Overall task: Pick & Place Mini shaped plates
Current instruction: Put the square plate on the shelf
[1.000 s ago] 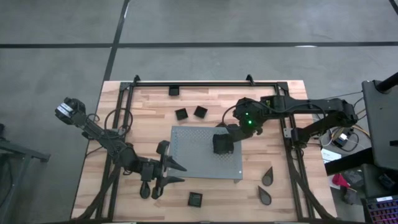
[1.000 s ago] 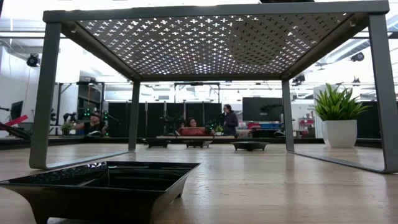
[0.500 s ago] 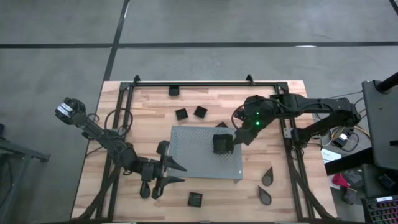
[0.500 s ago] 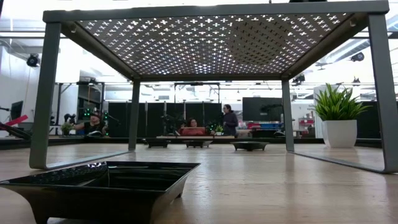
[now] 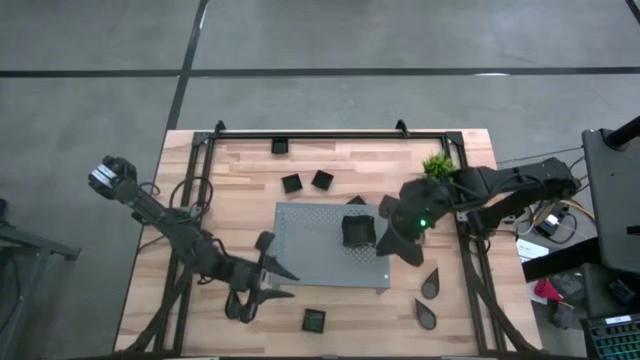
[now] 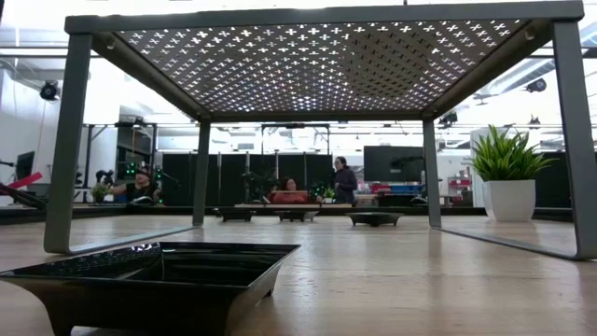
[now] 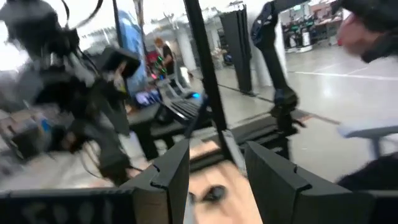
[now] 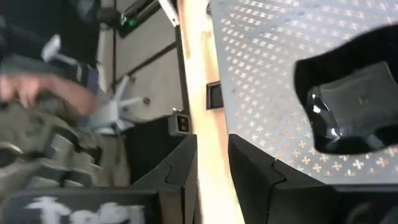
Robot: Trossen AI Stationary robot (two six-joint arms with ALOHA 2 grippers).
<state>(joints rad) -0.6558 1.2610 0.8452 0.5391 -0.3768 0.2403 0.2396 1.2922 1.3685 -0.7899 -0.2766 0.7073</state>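
Wooden bench (image 5: 240, 190) carries a grey perforated metal board (image 5: 310, 245); one small black wavy-edged plate (image 5: 358, 231) sits on its right part. Right pincer (image 5: 393, 243) hovers just beside it, fingers narrowly apart and empty. Left pincer (image 5: 268, 281) waits open near the board's left edge

One camera hangs overhead, looking straight down on the whole wooden table (image 5: 240, 175) and both arms. Another sits at table-top level, very near a black dish (image 6: 149, 275), looking level beneath the grey perforated board (image 6: 308, 65) into the room. Each wrist camera looks forward past its own fingers; the right one shares the board with both.
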